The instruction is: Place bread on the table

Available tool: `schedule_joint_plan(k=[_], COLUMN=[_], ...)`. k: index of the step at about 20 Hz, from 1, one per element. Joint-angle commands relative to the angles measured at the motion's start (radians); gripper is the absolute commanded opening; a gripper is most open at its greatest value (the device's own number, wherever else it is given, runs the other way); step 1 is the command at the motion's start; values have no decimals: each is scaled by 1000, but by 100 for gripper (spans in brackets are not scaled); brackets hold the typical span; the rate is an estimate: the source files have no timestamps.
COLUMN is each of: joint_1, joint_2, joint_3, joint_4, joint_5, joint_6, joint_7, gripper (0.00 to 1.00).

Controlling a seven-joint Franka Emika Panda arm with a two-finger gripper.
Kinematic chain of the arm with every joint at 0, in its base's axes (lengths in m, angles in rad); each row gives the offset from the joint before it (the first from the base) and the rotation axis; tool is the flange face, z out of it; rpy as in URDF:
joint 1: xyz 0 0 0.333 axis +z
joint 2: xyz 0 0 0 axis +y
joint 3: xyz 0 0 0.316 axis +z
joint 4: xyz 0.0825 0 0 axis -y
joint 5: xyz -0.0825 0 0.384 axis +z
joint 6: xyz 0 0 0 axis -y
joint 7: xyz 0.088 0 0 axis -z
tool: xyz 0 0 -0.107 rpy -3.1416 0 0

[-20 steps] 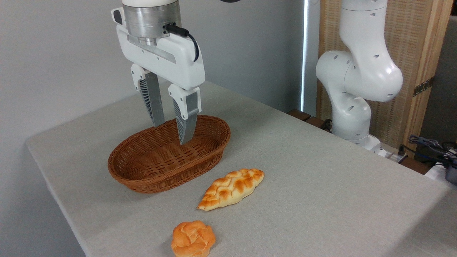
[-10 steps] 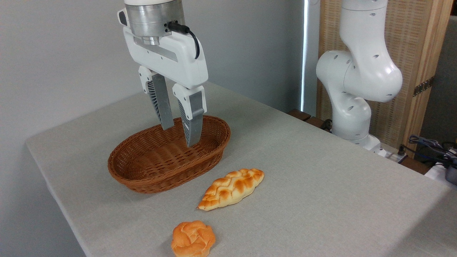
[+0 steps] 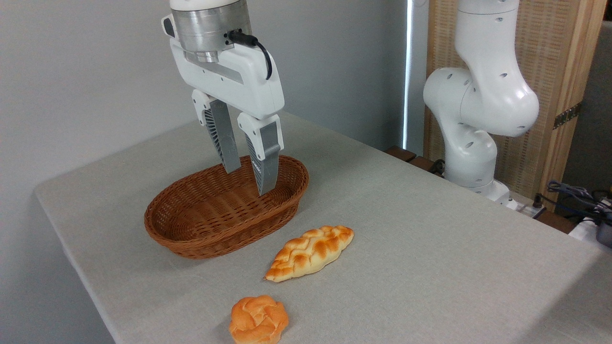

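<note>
The round bun (image 3: 258, 319) is clipped at six o'clock by the bottom edge. Part of the wicker basket's (image 3: 210, 239) far rim and inner wall is hidden behind the gripper's (image 3: 249, 180) fingers. The arm (image 3: 483, 95) is cut off at twelve o'clock. The table (image 3: 430, 267) is cropped at five o'clock, and the cables (image 3: 576, 196) at three o'clock.

Two baked goods are lying on one grey table (image 3: 430, 267): one braided loaf (image 3: 310, 252) and one round knotted bun (image 3: 258, 319). One wicker basket (image 3: 191, 239) is sitting there.
</note>
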Motion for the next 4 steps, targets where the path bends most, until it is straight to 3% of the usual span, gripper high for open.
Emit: schedule_joint_plan(k=[1, 4], joint_1=[-14, -14], joint_2=[-8, -7], joint_3=[16, 16], joint_4=[12, 10], joint_5=[11, 8], joint_6=[-27, -27], joint_7=[24, 21], gripper=[100, 100])
